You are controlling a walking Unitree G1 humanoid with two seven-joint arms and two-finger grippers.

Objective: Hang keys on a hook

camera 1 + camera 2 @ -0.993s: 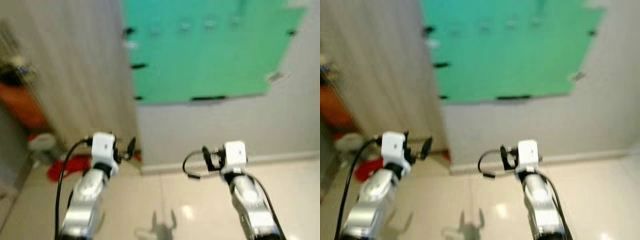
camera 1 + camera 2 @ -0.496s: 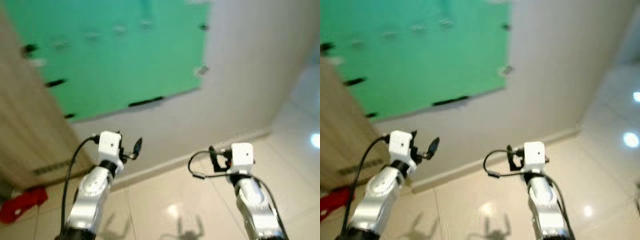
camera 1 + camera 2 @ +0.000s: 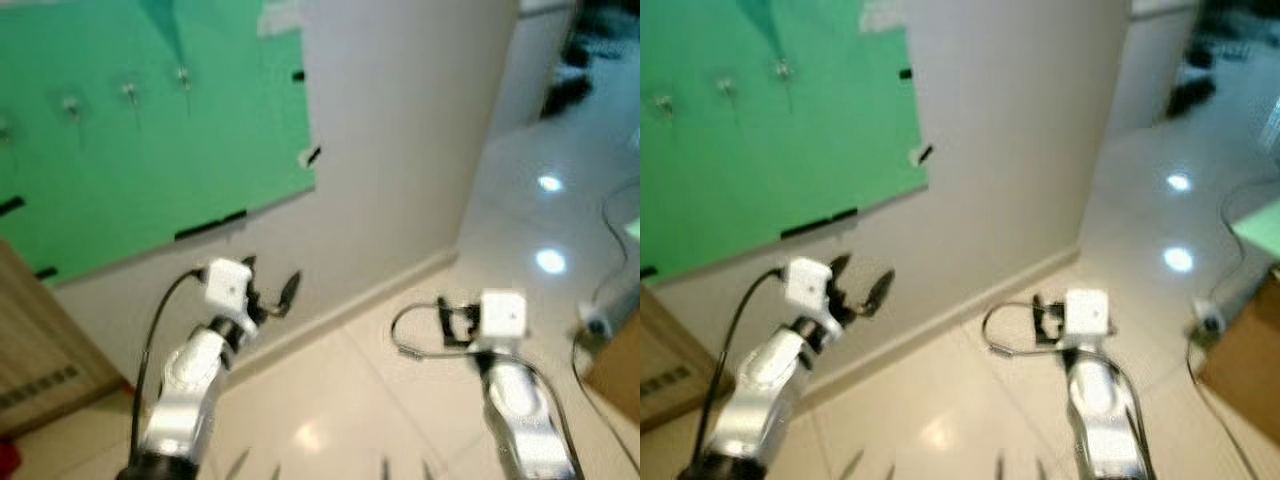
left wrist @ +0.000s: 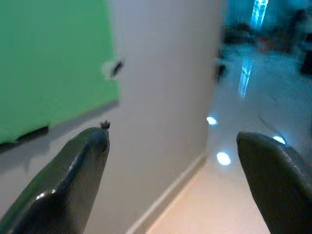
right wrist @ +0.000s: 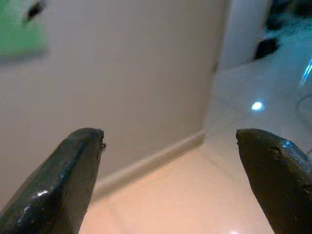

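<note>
Far left on wall: green board (image 3: 150, 150) with small hooks (image 3: 128, 92).
Left gripper (image 4: 170, 161): raised, fingers wide, holding nothing.
Right gripper (image 5: 170, 165): raised, fingers wide, holding nothing.

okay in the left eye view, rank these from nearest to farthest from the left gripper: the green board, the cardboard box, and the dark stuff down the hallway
From the left gripper:
1. Green board, on the wall just above and to its left.
2. Cardboard box, on the floor at the far right edge.
3. Dark items, down the hallway at upper right, blurred.
</note>
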